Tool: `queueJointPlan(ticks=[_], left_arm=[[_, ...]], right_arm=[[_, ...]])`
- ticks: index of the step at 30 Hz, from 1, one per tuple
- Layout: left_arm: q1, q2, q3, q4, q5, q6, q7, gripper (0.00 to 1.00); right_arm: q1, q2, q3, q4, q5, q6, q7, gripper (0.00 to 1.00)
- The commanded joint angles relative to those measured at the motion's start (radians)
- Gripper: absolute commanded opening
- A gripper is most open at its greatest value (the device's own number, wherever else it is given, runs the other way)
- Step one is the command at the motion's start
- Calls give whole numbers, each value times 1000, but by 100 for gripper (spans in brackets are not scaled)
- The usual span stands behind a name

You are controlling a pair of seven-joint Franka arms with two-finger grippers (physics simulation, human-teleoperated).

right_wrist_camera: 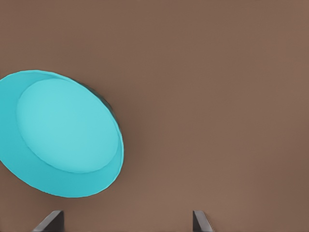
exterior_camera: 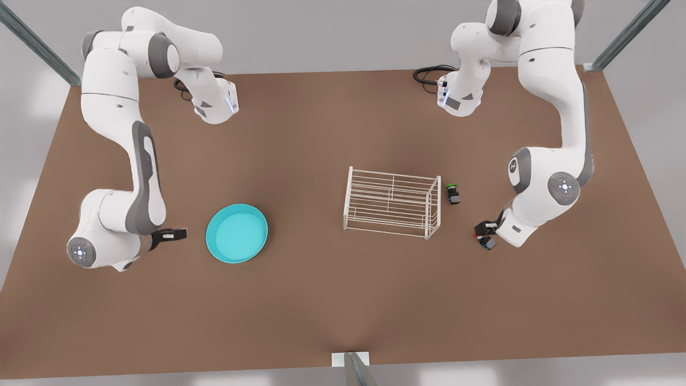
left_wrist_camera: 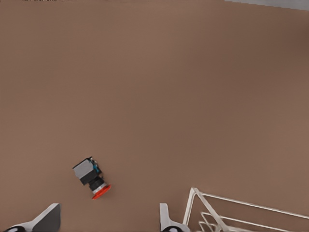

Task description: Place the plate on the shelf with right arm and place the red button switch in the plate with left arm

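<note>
Lying bare on table: plate [exterior_camera: 237, 233]; shelf [exterior_camera: 393, 202] bare; both fingers spread, gripping nothing.

You have a plain brown table [exterior_camera: 332, 300] with no pattern on it. The plate [exterior_camera: 237, 233] is solid turquoise, its flat centre a shade paler than its rim. The shelf [exterior_camera: 393, 201] is white wire throughout. Just beside the shelf, on the side away from the plate, the second switch [exterior_camera: 453, 193] has a green cap on a black body with a touch of blue. Farther from the shelf, the red button switch [left_wrist_camera: 92, 178] shows a red cap, a black neck and a grey-black boxy body with a blue edge. Both arms are white with grey joint covers; the left gripper [left_wrist_camera: 108, 220] has pale grey fingertips, the right gripper [right_wrist_camera: 128, 221] dark grey ones.
</note>
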Motion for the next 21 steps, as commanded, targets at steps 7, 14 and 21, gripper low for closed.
queueJointPlan(ticks=[7,14,21], left_arm=[[23,49,4,-113,-41,356,-473,100],[39,75,28,-176,-39,340,-530,100],[39,119,34,-176,-33,336,-648,100]], right_arm=[[75,-100,3,-235,47,270,-183,100],[12,-163,0,-521,116,444,-407,100],[78,-79,2,-483,189,553,-212,100]])
